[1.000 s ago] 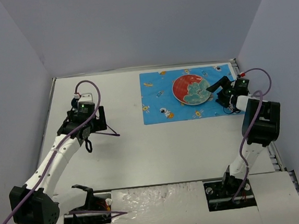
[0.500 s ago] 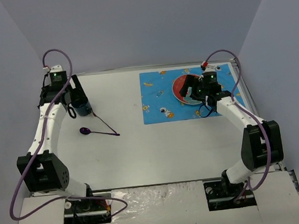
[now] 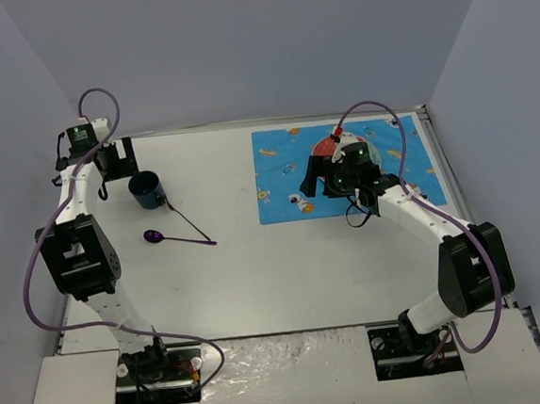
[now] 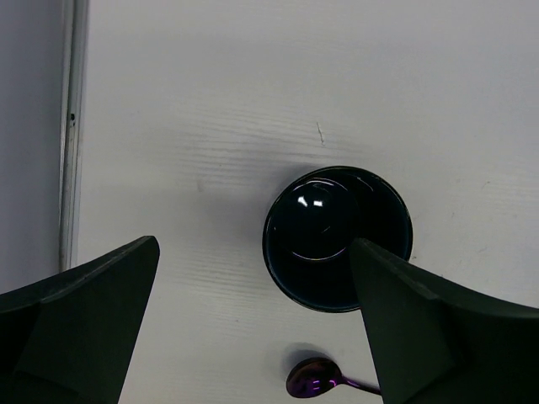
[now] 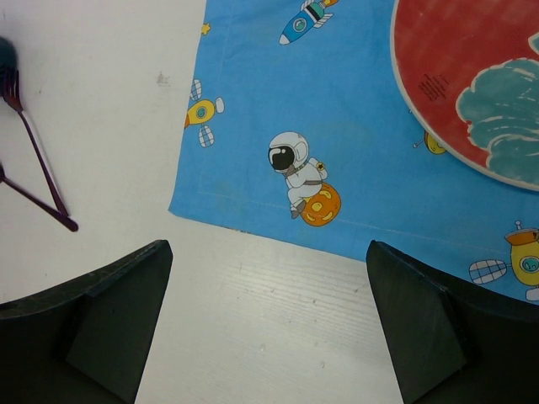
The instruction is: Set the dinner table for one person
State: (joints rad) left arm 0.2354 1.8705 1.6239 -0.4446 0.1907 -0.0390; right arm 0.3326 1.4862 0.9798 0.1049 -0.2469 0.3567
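Observation:
The dinner table (image 3: 258,279) is a white top. On it at the far left stands a dark blue cup (image 3: 145,189), upright and empty (image 4: 337,237). My left gripper (image 3: 118,164) hovers open just beyond it, holding nothing (image 4: 253,252). A purple spoon (image 3: 156,236) and a purple fork (image 5: 12,82) lie in a V near the cup. A red plate (image 3: 327,150) with a teal pattern rests on the blue cartoon mat (image 3: 282,177). My right gripper (image 3: 315,179) hangs open over the mat's near left corner, empty (image 5: 269,252).
A metal rail (image 4: 69,135) runs along the table's left edge, close to the left gripper. Grey walls enclose the table at the back and both sides. The right arm (image 3: 412,208) reaches across the mat's near edge and hides part of the plate.
The left arm has swung up to the far left corner, passing over the cup. The right gripper has moved left, from the plate's right side to the mat's left part.

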